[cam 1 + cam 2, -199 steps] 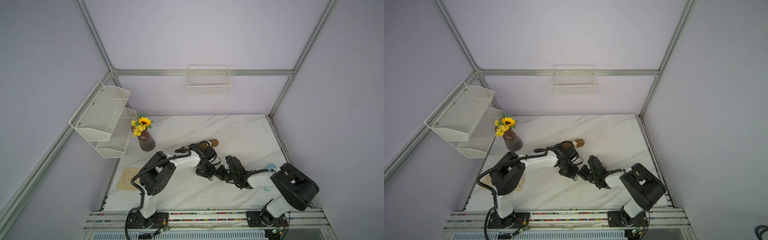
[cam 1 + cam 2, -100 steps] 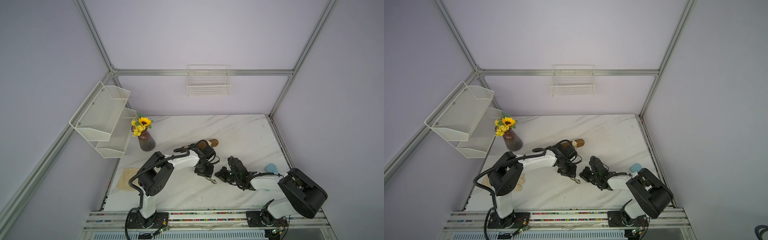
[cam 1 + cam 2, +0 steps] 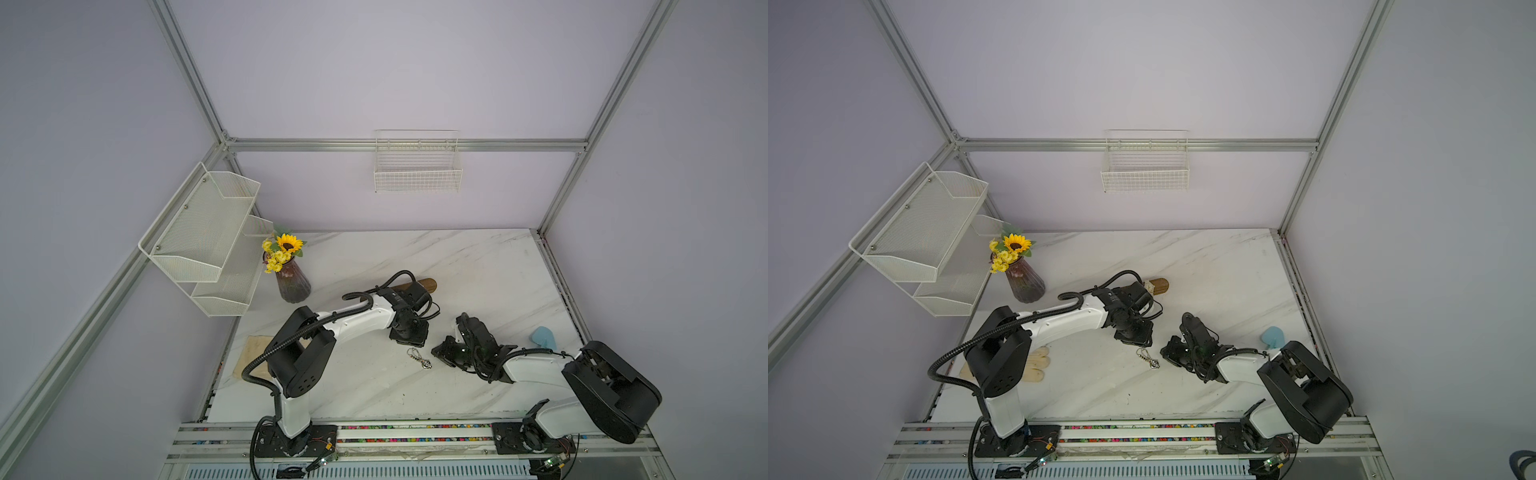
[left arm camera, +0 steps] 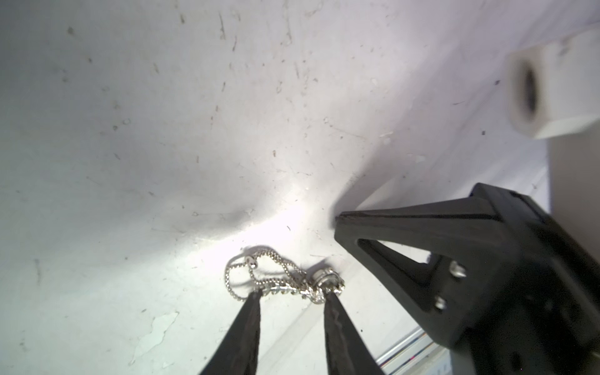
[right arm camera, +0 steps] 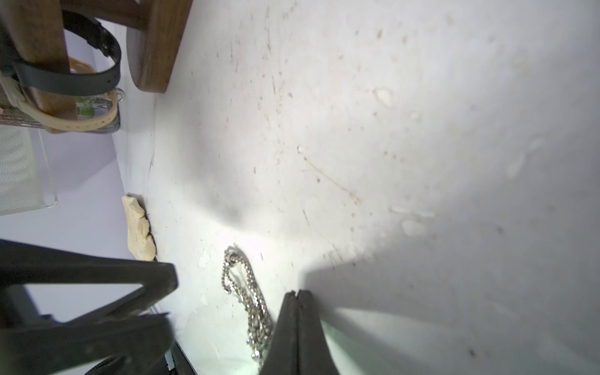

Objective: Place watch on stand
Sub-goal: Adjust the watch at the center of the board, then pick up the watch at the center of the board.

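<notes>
In both top views, a small silver chain watch lies loose on the white marble table, a little below the centre of the frame, in the gap between two black grippers. The left gripper hangs just above and left of it, and the right gripper sits just to its right. The brown wooden stand is further up the frame, mostly hidden behind the left arm and well apart from the watch. In the left wrist view, the left gripper shows two fingers standing apart at bottom centre. Their tips straddle the watch, having just let it go and risen off it. In the right wrist view, the right gripper at bottom centre is pressed together on nothing, with the watch just to its left. The stand, upper left, already carries a black strap and a beige strap.
</notes>
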Action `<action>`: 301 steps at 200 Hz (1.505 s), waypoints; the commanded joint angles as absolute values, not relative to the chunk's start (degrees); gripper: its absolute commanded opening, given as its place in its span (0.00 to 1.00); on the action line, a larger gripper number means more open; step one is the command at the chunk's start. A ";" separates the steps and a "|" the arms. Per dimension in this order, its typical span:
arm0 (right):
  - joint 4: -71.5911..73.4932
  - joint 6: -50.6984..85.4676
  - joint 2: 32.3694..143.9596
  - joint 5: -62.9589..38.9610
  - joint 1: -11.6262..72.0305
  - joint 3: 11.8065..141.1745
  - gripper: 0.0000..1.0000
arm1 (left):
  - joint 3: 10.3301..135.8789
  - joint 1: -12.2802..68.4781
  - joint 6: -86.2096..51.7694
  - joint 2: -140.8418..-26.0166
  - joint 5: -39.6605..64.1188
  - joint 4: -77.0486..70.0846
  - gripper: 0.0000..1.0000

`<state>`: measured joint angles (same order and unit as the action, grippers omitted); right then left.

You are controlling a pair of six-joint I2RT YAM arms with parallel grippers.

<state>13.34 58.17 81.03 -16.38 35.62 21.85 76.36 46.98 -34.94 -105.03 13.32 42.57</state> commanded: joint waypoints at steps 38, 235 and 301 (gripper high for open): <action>1.86 54.27 72.20 -20.57 30.79 19.73 0.00 | 75.38 53.66 -29.91 -99.14 10.42 43.60 0.21; -17.88 29.52 83.25 0.54 50.05 42.51 0.28 | 63.69 37.95 -39.53 -94.10 11.57 40.86 0.23; -19.68 28.33 87.58 1.31 51.00 43.49 0.22 | 60.30 34.71 -39.29 -93.16 15.17 38.55 0.23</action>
